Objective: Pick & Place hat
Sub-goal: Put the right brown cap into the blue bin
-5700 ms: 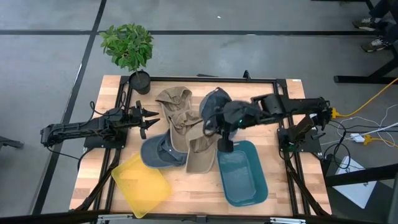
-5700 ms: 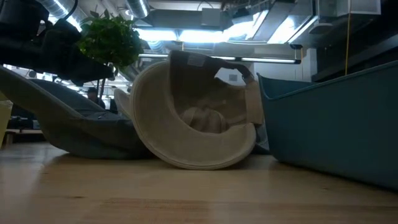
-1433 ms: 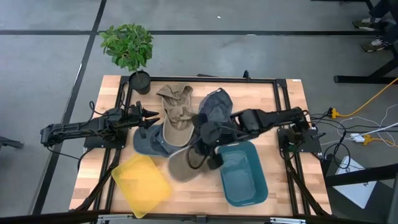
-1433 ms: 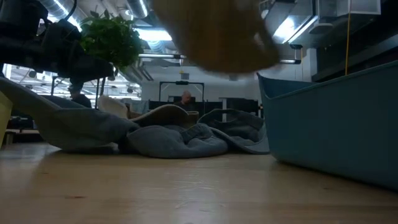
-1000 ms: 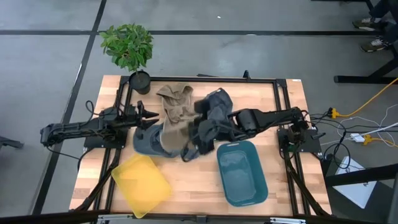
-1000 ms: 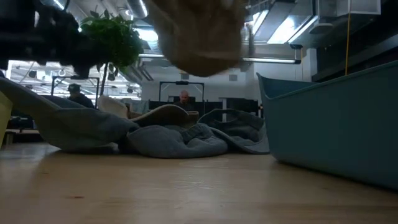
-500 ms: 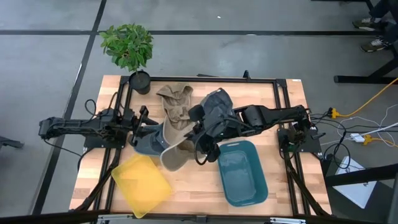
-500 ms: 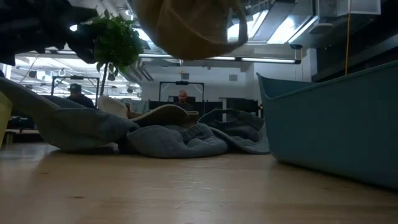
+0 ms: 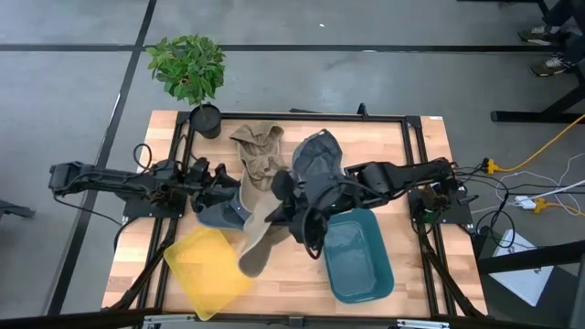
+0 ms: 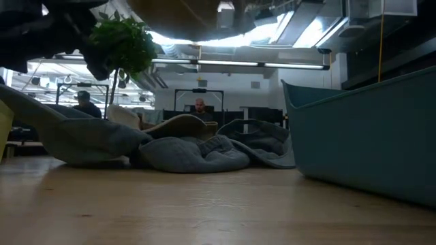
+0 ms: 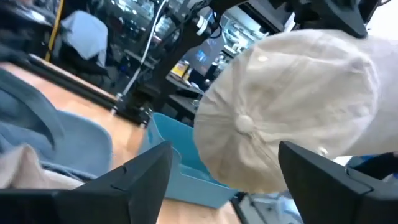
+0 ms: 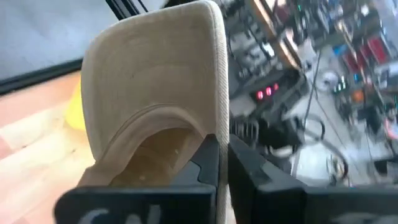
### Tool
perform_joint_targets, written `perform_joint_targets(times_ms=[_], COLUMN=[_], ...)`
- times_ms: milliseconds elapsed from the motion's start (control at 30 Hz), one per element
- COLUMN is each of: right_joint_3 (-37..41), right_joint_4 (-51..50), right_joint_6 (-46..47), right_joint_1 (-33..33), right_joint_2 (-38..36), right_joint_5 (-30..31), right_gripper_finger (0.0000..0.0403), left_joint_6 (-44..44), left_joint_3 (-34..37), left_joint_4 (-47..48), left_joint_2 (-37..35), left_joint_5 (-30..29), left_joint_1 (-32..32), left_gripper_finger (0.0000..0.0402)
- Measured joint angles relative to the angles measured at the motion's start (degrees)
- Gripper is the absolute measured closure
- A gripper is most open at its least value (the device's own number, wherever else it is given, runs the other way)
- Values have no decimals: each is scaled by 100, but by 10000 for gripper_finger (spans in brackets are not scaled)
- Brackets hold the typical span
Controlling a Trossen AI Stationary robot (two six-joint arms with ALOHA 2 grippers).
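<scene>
From above, the right gripper [image 9: 285, 206] holds the tan cap [image 9: 256, 239] in the air, its brim hanging toward the yellow tray [image 9: 208, 270], while the left gripper [image 9: 218, 190] waits beside the grey cap [image 9: 219, 212] on the table [image 9: 420, 183]; the fingers' hold itself is hidden under cloth. The low view catches only the cap's underside [image 10: 180, 17] at the top edge. The left wrist view shows spread fingers [image 11: 146, 171] facing its rounded crown [image 11: 292, 106], light and soft I judge, and the right wrist view shows fingers [image 12: 211, 165] pinched on the stiffer brim [image 12: 155, 81], the surer place to grip.
</scene>
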State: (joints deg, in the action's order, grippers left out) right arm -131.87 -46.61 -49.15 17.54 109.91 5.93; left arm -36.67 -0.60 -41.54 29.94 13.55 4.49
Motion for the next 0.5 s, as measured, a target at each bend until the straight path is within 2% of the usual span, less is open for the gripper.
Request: perform_joint_targets(times_ms=[200,500], right_joint_3=[0,0], right_joint_4=[144,353], right_joint_6=[-340,-643], right_joint_1=[-2,-4], right_joint_2=[76,115], right_joint_5=[-108,-167], right_gripper_finger=[387,387], left_joint_6=[-730,-1081], left_joint_3=[-17,-636], left_joint_4=[-804,-800], left_joint_2=[429,1259], left_joint_5=[233,264], left_joint_1=[-61,-527], left_gripper_finger=[111,110])
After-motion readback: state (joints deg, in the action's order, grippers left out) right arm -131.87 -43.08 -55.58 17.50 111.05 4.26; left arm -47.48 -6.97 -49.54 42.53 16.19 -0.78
